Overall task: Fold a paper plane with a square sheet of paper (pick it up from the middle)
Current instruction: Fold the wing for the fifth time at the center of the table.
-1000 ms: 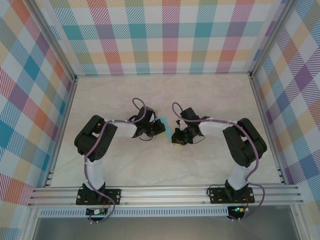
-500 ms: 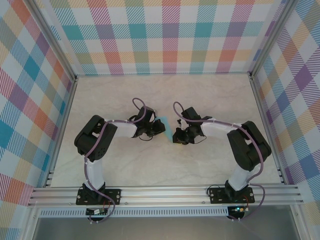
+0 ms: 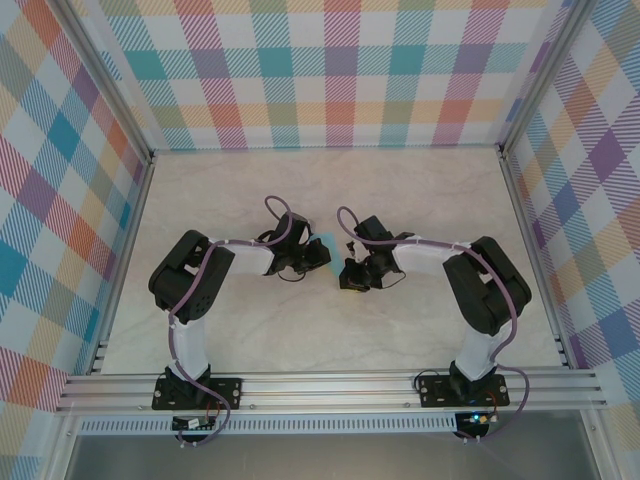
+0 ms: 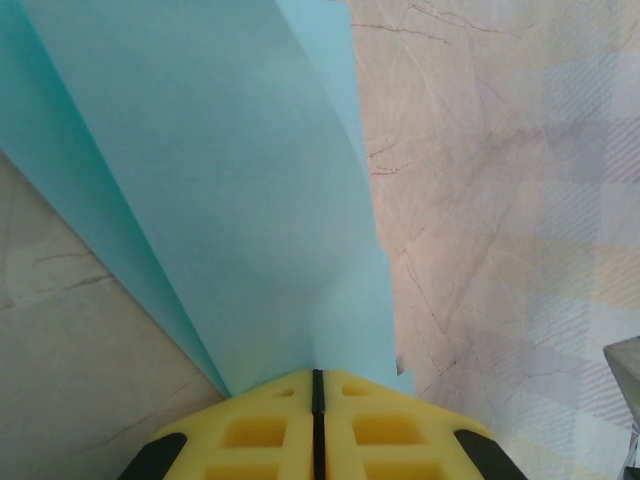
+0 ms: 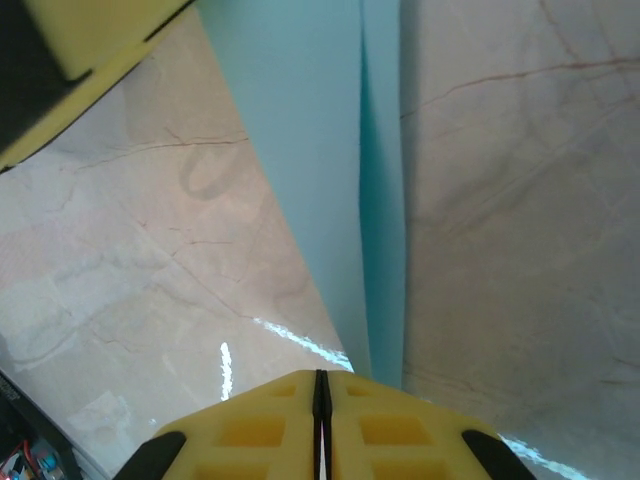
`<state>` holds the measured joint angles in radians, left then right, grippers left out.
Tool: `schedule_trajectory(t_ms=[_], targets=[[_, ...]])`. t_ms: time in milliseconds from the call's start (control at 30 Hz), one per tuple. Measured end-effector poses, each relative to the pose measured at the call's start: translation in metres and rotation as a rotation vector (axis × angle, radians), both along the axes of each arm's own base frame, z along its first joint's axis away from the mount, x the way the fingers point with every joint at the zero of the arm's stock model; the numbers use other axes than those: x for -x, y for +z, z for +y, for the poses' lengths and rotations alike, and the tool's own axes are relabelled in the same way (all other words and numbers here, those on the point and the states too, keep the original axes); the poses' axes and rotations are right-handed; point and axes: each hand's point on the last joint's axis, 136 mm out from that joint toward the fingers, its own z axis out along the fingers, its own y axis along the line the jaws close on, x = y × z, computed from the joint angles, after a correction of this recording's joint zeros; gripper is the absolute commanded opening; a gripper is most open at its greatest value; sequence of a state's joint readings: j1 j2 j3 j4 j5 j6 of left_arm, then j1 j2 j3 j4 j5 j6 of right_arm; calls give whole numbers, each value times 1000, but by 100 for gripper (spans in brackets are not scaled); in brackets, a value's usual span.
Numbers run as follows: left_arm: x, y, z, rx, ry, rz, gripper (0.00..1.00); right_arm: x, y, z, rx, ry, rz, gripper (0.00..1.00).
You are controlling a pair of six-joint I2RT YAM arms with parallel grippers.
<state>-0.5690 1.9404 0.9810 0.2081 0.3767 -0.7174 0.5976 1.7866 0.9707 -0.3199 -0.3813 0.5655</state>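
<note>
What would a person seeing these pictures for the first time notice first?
The folded light blue paper in the middle of the marble table stands out first. The left gripper and the right gripper are each shut on it. Bright checked walls stand around the table.

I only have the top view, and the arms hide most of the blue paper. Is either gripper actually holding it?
Observer: Yes. The left wrist view shows the left gripper shut on the paper, which fans out from its pads.
Reviewer: And the right one?
Observer: The right gripper is shut on it too, where the paper narrows.
Reviewer: Flat or folded?
Observer: Folded: the right wrist view shows two layers overlapping along a long edge.
</note>
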Motion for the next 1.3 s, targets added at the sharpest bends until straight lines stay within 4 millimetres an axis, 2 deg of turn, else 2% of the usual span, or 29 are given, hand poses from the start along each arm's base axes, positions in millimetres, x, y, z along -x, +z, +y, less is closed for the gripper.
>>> schedule_trajectory(t_ms=[300,500,567,667,800,867,933,1033,1167,1300], targets=[[0,0,0,0,0,0,10,0,-8,-3,-51,-33,5,11],[0,0,0,0,-1,0,10,5,-5,-11,-117,-51,18,14],[0,0,0,1,-1,0,10,8,1,-12,-141,-52,26,16],[0,0,0,1,-1,0,10,5,21,-7,-190,-48,-7,20],[0,0,0,1,-1,0,10,-14,43,5,-232,-39,-66,19],[0,0,0,1,-1,0,10,-24,47,11,-242,-37,-82,19],[0,0,0,1,-1,0,10,-34,43,16,-241,-38,-81,18],[0,0,0,1,-1,0,10,-37,29,17,-217,-41,-56,18],[0,0,0,1,-1,0,10,-31,8,12,-170,-50,1,16],[0,0,0,1,-1,0,10,-26,-2,7,-141,-58,26,15]])
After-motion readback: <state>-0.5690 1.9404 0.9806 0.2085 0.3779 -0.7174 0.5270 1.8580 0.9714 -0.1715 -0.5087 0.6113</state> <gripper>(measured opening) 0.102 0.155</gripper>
